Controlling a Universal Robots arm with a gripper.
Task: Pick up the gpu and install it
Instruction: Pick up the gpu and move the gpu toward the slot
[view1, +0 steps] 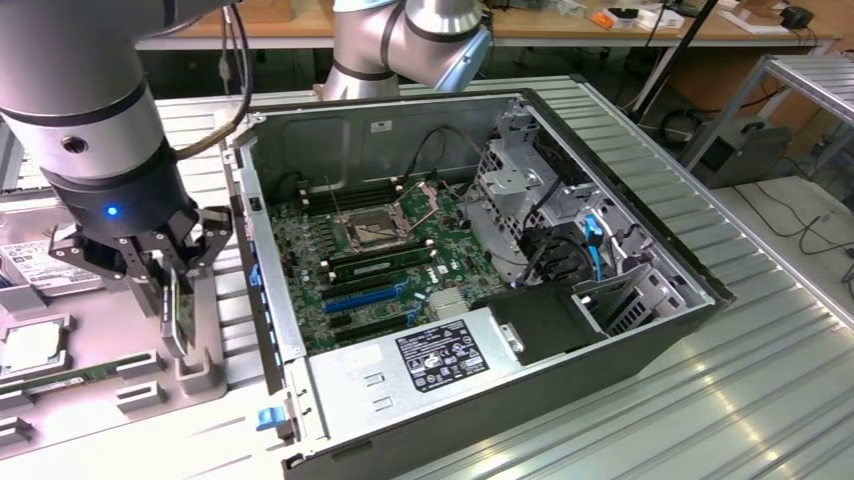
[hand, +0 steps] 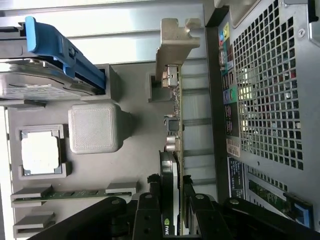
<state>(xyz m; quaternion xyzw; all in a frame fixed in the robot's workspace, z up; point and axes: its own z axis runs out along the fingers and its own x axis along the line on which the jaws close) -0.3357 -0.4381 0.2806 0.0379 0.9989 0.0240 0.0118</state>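
Evidently the gripper (view1: 174, 312) is partly closed, a finger on either face of the gpu (hand: 170, 165). It looks clamped. The card hangs on edge above the grey holder (view1: 200, 378), just beside the computer case (view1: 641, 335) on the exterior view's left. It should be light and stiff but fragile, and best gripped flat across cooler and board, sparing the fan and connector edge.

Room lies open above the motherboard (view1: 387, 250); the case wall (view1: 263, 300) stands just beside the hand (view1: 176, 335).
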